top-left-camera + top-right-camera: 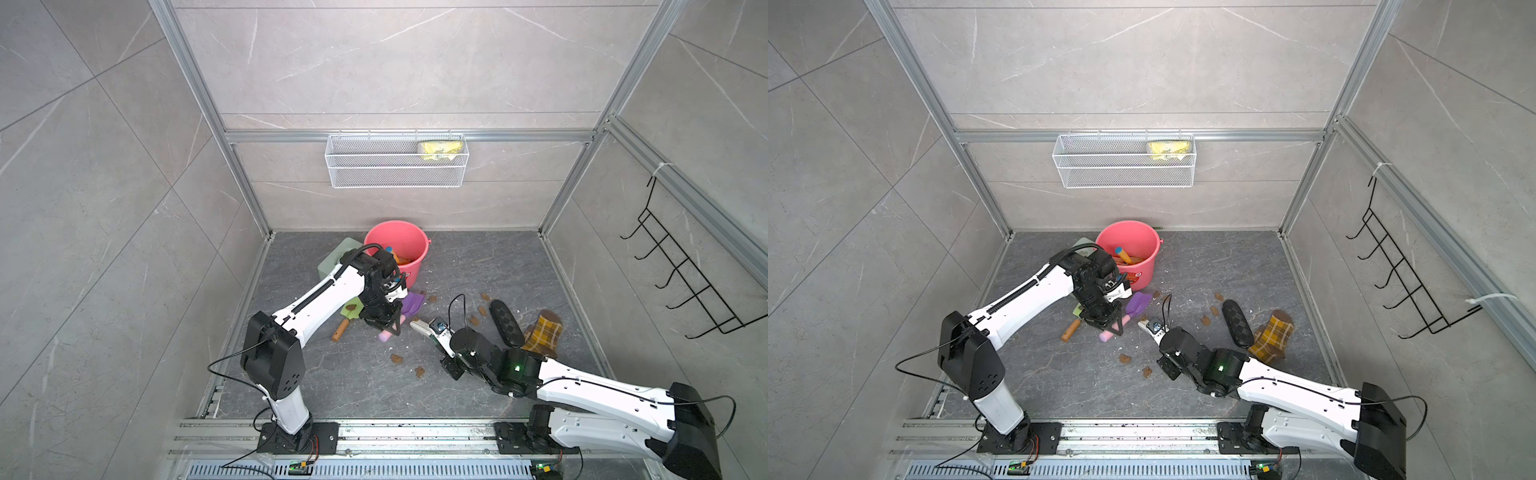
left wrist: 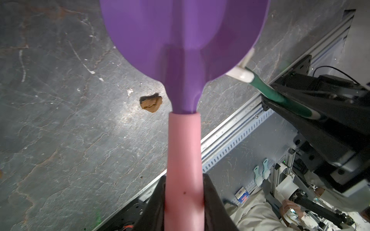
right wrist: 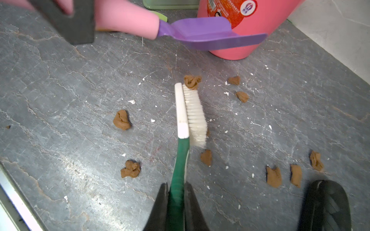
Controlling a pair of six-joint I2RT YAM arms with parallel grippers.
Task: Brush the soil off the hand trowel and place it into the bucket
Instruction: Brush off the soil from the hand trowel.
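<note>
L gripper (image 2: 184, 180) clamped on pink handle of the purple-bladed plastic toy trowel (image 1: 412, 302), held off the floor (image 3: 80, 100) mid-frame in a top view, just below the round coral-pink plastic bucket (image 1: 395, 233). Long axis runs lower left to upper right, blade toward bucket. R gripper (image 3: 177, 192) grips green-handled white-bristled brush (image 3: 182, 140), apart from blade. Brown clay-like soil lumps (image 3: 121, 120) on floor; blade looks clean, so brushing's prob done. Next I'd lift over rim, tip blade down, let go

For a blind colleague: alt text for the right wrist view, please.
The right gripper grips a green-handled brush over soil lumps on the dark floor; beyond, the left gripper holds a purple trowel near the pink bucket.
</note>
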